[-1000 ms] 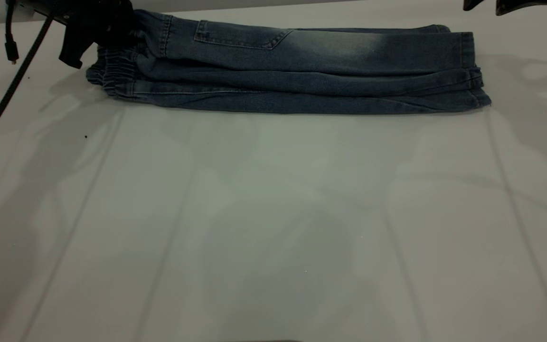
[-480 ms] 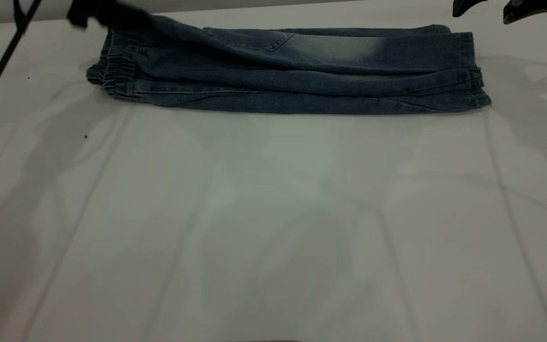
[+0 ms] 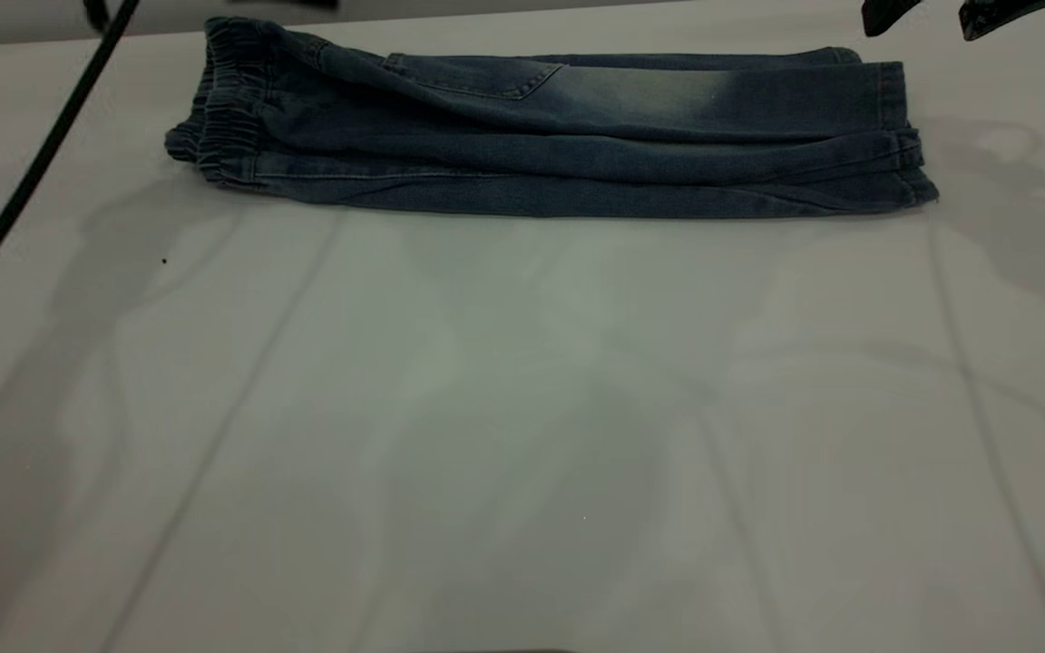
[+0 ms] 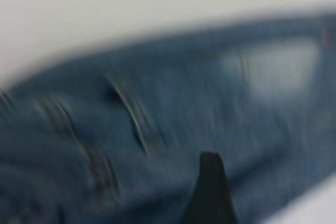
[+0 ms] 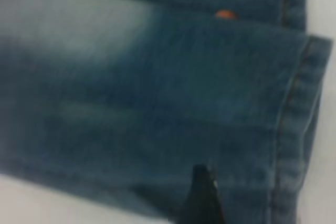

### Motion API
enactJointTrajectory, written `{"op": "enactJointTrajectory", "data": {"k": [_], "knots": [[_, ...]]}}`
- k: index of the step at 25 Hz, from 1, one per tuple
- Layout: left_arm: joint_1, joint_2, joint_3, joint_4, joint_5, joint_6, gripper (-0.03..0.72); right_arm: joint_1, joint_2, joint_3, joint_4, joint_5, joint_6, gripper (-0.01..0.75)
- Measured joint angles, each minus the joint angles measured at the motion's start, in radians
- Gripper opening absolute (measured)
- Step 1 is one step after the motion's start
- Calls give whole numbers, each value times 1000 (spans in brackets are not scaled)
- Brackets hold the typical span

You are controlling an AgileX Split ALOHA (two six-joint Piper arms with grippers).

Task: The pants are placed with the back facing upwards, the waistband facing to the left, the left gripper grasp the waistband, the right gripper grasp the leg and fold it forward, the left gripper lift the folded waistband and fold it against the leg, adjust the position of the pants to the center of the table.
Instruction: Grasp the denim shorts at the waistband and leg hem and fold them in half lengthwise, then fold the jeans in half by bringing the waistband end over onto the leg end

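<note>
- Pants lie folded lengthwise into a long strip at far side of table, running left-right in ext. view; the whole near half of tabletop is bare white.
- Waistband at strip's left end, gathered; its upper layer sits raised and tilted at far-left corner, lower layer bunched on the surface. Bare table to the left of it.
- Leg w/ pale faded patch lies on top; its stitched hem forms strip's right edge. Hems of the layers beneath poke out slightly further right, near front-right corner of the strip.
- Strip's near edge is fairly straight; far edge is close to table's back edge, little room behind.
- Back pocket visible on top layer, left of centre.
- Left gripper: out of ext. view apart from its black cable slanting across top-left corner. Left wrist view shows one dark finger tip over denim, nothing clamped that I can see; heavy blur, so can't tell if fingers are apart or together.
- Right gripper: only its dark tips show at top-right edge of ext. view, above and just right of the hem end, clear of the cloth, w/ a gap between the tips, so spread. Right wrist view shows a finger tip above the hem, and an orange spot peeking from the layer under.
</note>
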Motion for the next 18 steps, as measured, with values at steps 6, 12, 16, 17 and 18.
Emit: {"op": "enactJointTrajectory", "data": {"k": [6,12,16,17,18], "knots": [[-1,-5,0,334,141,-108,519,2,-5,0,52,32,-55,501],[-2,1,0,520,0,-209,519,14,-5,0,110,33,-106,501],[-21,32,0,529,-113,-214,519,14,-5,0,137,34,-120,501],[-31,41,0,529,-142,-214,519,14,-5,0,142,34,-124,501],[-43,51,0,529,-181,-212,519,14,-5,0,145,34,-127,501]]}}
